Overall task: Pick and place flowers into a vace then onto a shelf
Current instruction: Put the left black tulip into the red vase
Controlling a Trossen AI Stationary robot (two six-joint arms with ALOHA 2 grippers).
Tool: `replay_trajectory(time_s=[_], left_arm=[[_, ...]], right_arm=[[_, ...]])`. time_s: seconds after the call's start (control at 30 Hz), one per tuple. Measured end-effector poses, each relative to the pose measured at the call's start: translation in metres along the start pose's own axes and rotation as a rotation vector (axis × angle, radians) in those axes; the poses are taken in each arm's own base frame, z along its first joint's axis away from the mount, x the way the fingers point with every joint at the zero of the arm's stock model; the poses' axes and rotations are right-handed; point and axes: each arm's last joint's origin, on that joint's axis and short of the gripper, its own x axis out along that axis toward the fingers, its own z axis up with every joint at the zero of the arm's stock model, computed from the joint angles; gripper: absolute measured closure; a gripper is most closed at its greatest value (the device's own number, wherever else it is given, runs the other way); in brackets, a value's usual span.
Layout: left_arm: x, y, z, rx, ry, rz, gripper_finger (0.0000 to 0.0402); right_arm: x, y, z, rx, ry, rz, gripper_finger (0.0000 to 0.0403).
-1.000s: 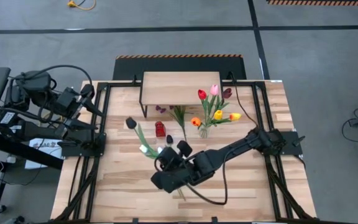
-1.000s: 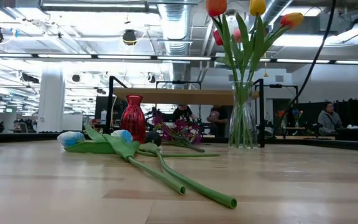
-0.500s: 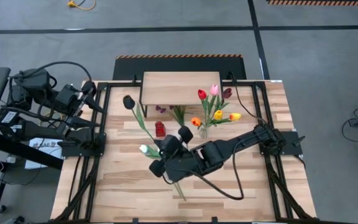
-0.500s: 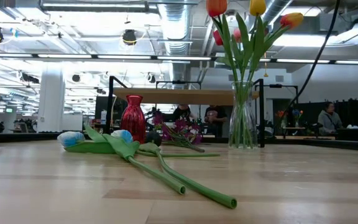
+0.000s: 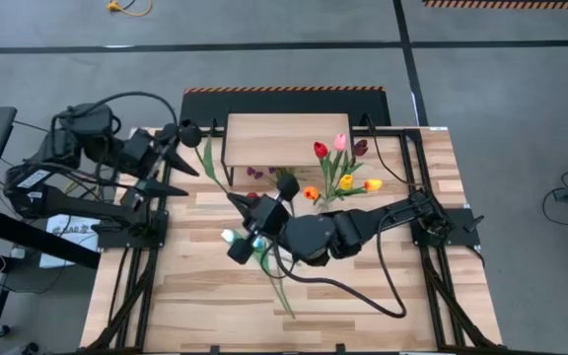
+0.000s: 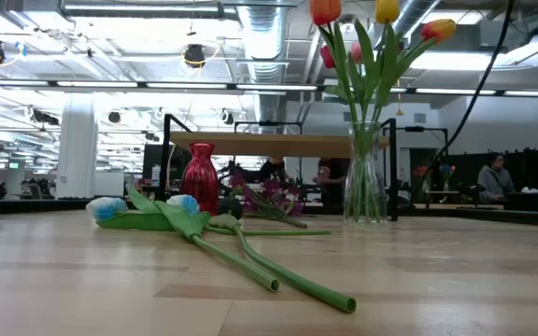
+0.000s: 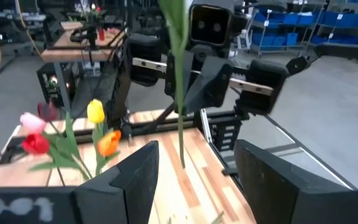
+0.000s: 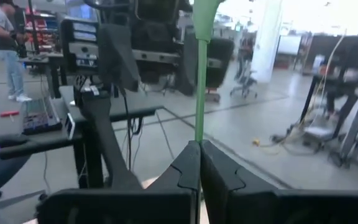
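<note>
My right gripper (image 5: 235, 201) is shut on a black-headed tulip (image 5: 188, 132) and holds it up over the table's left middle. The green stem (image 7: 179, 81) stands almost upright in front of my left gripper (image 7: 194, 180), which is open at the table's left edge (image 5: 177, 170) and touches nothing. A glass vase (image 6: 364, 177) holding several tulips (image 5: 335, 173) stands on the table in front of the shelf (image 5: 286, 138). Two pale-headed tulips (image 6: 183, 203) lie on the table. My right gripper pinches the tulip's stem (image 8: 198, 138) between its two shut fingers, low on the stem, with a short length down to the cut end (image 7: 182, 163) hanging below. The fingers come in level from the table's right and lie across the stem. The tulip is clear of the table, head up.
A small red vase (image 5: 254, 204) and a purple-blossom sprig (image 6: 269, 196) sit between the shelf and the lying tulips (image 5: 274, 281). Black frame rails (image 5: 161, 197) run along both table sides. People sit in the room beyond the table (image 6: 495, 177).
My right gripper has risen with the black tulip and tipped from pointing down to level, moving toward the far left. The tulip has swung up to near upright, its head carried toward my left gripper. My left gripper, still open, has moved in toward the table's right.
</note>
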Motion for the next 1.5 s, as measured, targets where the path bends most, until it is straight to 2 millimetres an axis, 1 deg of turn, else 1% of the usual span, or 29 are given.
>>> replay_trajectory(time_s=[0.13, 0.27, 0.37, 0.67, 0.8, 1.03, 1.2, 1.27, 1.33, 1.4, 1.5], left_arm=[[0.01, 0.006, 0.008, 0.033, -0.06, 0.001, 0.0203], [0.021, 0.012, 0.015, 0.043, -0.122, -0.006, 0.0203], [0.029, 0.015, 0.02, 0.048, -0.161, -0.042, 0.0203], [0.051, 0.026, 0.022, 0.007, -0.175, -0.121, 0.0203], [0.052, 0.027, 0.024, 0.02, -0.194, -0.126, 0.0203], [0.048, 0.024, 0.03, 0.059, -0.256, -0.125, 0.0203], [0.049, 0.025, 0.029, 0.047, -0.239, -0.118, 0.0204], [0.049, 0.025, 0.029, 0.048, -0.241, -0.116, 0.0212], [0.049, 0.025, 0.029, 0.048, -0.242, -0.108, 0.0229], [0.049, 0.026, 0.029, 0.046, -0.243, -0.093, 0.0253], [0.049, 0.026, 0.029, 0.061, -0.244, -0.086, 0.0299]], right_arm=[[0.0, 0.0, 0.005, -0.032, -0.034, -0.003, 0.0403], [0.002, -0.001, 0.005, -0.04, -0.035, -0.005, 0.0403], [0.003, -0.002, 0.005, -0.04, -0.035, -0.007, 0.0403], [0.003, -0.002, 0.004, -0.05, -0.033, -0.006, 0.0403], [0.003, -0.002, 0.003, -0.061, -0.026, -0.005, 0.0403], [0.003, -0.001, 0.002, -0.067, -0.021, -0.004, 0.0403], [0.003, -0.001, 0.002, -0.067, -0.021, -0.004, 0.0403], [0.003, -0.001, 0.002, -0.067, -0.021, -0.004, 0.0403], [0.003, -0.001, 0.002, -0.068, -0.021, -0.004, 0.0403], [0.003, -0.001, 0.002, -0.071, -0.02, -0.003, 0.0403], [0.003, -0.001, 0.001, -0.094, -0.012, 0.005, 0.0403]])
